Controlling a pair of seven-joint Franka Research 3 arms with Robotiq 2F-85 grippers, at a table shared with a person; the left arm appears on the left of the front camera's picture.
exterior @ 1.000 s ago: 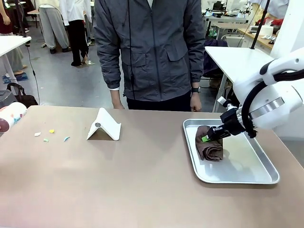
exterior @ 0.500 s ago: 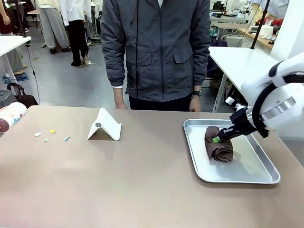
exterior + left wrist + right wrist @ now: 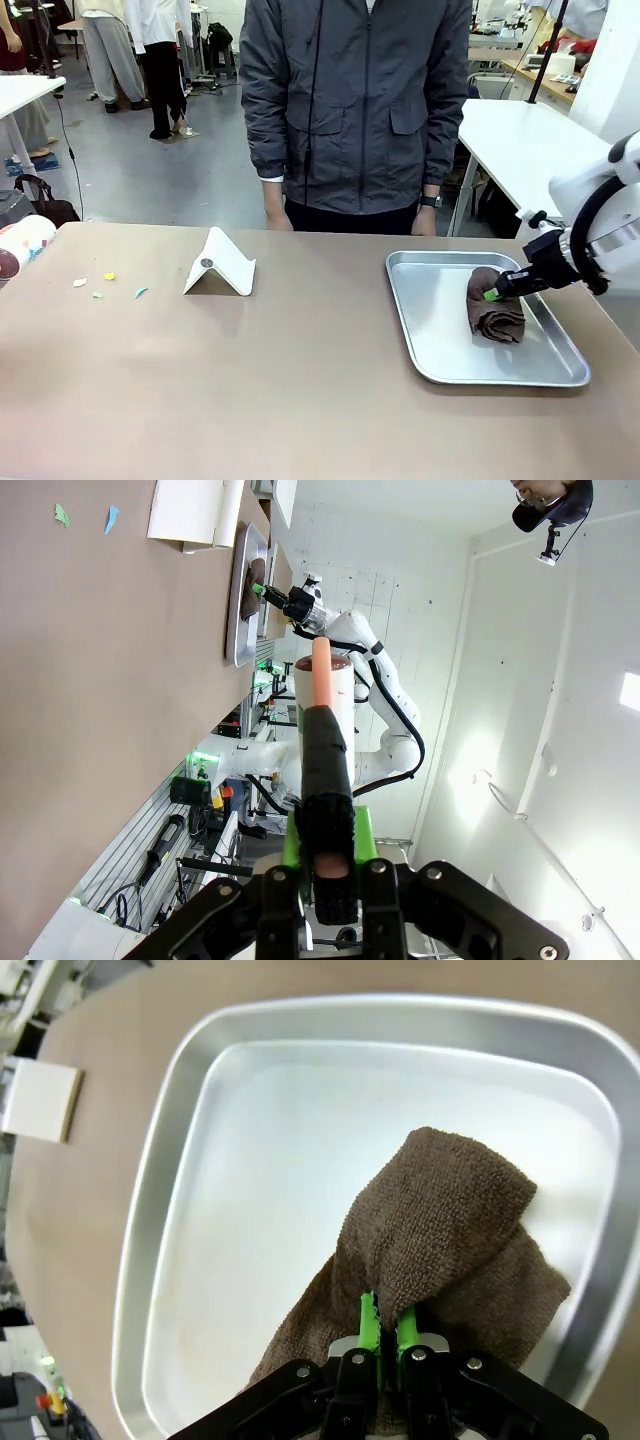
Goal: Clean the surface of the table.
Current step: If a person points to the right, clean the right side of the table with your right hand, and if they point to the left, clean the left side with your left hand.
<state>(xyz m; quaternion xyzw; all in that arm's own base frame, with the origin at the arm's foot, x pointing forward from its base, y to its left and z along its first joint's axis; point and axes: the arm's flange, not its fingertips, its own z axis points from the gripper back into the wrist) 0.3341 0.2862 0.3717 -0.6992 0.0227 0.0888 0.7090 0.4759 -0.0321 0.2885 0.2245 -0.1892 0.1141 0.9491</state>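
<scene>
right gripper [image 3: 492, 294] is clenched on a fold of the brown cloth [image 3: 497, 318], green pads pinched tight on the fabric in the right wrist view. the cloth is bunched up inside the steel tray [image 3: 440, 365], in its right half and towards the far rim. part of it rests on the tray floor. the tray sits on the bench [image 3: 300, 400] by the right edge, clear of the near edge.

left gripper [image 3: 325, 842] is clenched on a slim black tool [image 3: 322, 750] with an orange end, sticking straight out past the fingers. can't tell what the tool is. in the left wrist view the gripper is off the bench top, which runs down the picture's left side.

bench top is tan-brown matte. a few small coloured scraps [image 3: 108, 276] lie loose near the far-left corner, slightly apart from each other. a white folded stand [image 3: 220, 265] sits left of centre near the far edge, between the scraps and the tray and well apart from both. a white printed roll [image 3: 20, 245] lies at the left edge.

a person in a grey jacket [image 3: 360, 100] stands at the far edge, right of centre, with both hands hanging down behind it.
</scene>
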